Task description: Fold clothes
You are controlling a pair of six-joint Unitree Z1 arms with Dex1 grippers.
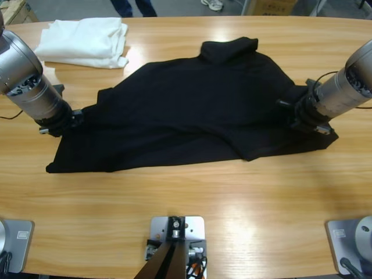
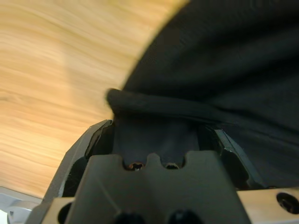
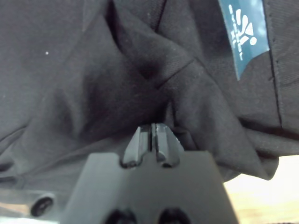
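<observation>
The black polo shirt [image 1: 192, 110] is lying spread across the middle of the wooden table [image 1: 232, 209], its long axis running left to right, with one arm working at each end of it. At the left end, the left gripper [image 1: 64, 121] is sitting on the shirt's edge; in the left wrist view the left gripper [image 2: 156, 140] is showing its jaws spread wide, with a rolled hem of black cloth lying across the gap between them, so it appears to be straddling the fabric rather than pinching it. At the right end, the right gripper [image 1: 296, 113] is resting at the collar end; in the right wrist view the right gripper [image 3: 152, 140] is showing its jaws pressed together, and whether any cloth is caught in them cannot be told, though bunched fabric is crowding right against the tips. The blue neck tag [image 3: 244, 35] is lying just past them.

The coming fold looks to be turning on this: each arm is still moving at its own end, and the cloth is lying loose between both tools across the middle of the table.

The shirt itself is looking rumpled, not flat: a sleeve or flap is poking toward the far edge, and a fold is doubling over near the right end. A folded white garment pile [image 1: 87, 40] is sitting well apart at the far left.
</observation>
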